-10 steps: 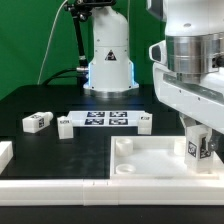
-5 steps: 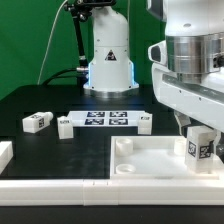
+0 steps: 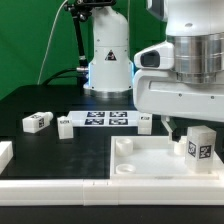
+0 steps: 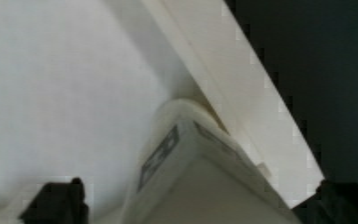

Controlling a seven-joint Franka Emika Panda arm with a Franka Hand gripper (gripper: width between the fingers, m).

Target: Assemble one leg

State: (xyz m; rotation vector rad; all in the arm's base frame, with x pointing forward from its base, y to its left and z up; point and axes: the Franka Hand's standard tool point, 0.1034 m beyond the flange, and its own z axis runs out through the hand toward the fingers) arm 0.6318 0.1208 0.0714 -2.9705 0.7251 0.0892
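Observation:
One leg (image 3: 200, 143), a small white block with a black-and-white tag, stands upright in the near right corner of the large white tray-like piece (image 3: 150, 162). My gripper (image 3: 186, 122) hangs just above it and slightly toward the exterior view's left. In the wrist view the leg (image 4: 202, 165) lies between my two dark fingertips (image 4: 55, 200), with a gap on each side. The jaws are open and hold nothing. Beside the leg the tray's raised rim (image 4: 220, 70) runs along the black table.
Three more white legs lie on the black table, two left of the marker board (image 3: 37, 122) (image 3: 65, 127) and one right of it (image 3: 145, 122). The marker board (image 3: 105, 120) lies between them. The robot base (image 3: 108, 60) stands behind. Another white part (image 3: 5, 152) is at the left edge.
My gripper was down around the leg in the tray's corner. It has let go. The leg stays standing there.

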